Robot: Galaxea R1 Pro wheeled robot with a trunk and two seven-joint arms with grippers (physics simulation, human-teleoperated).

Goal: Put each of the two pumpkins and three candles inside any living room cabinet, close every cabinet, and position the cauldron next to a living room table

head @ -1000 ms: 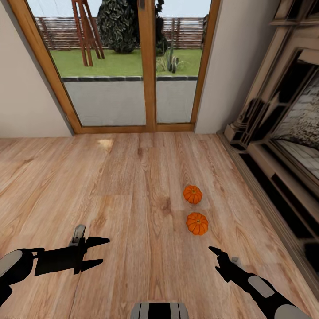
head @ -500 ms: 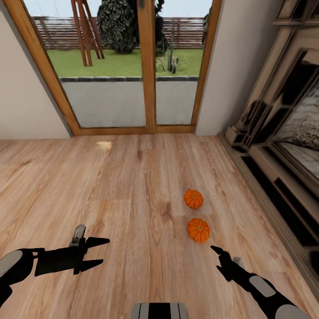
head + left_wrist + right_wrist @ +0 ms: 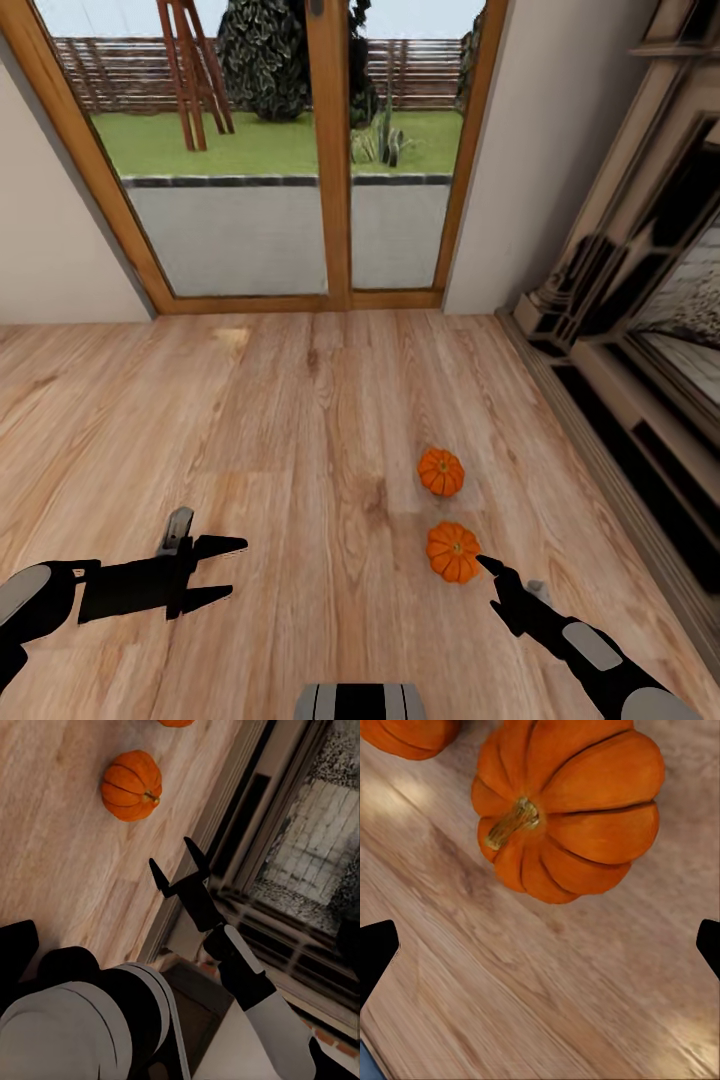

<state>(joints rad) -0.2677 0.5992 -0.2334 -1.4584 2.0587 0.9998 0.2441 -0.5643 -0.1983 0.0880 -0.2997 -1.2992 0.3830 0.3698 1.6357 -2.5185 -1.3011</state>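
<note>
Pumpkins sit on the wooden floor (image 3: pixel 300 420), one (image 3: pixel 453 551) nearer the robot and one (image 3: pixel 441 471) just beyond it, apart, both near the fireplace surround (image 3: pixel 620 330) at the right. Right end effector (image 3: pixel 495 578) hovers just beside the nearer pumpkin, fingers spread apart. Left end effector (image 3: pixel 228 571) hangs well away over bare floor, fingers apart. Glass doors (image 3: pixel 330 150) stand ahead.
</note>
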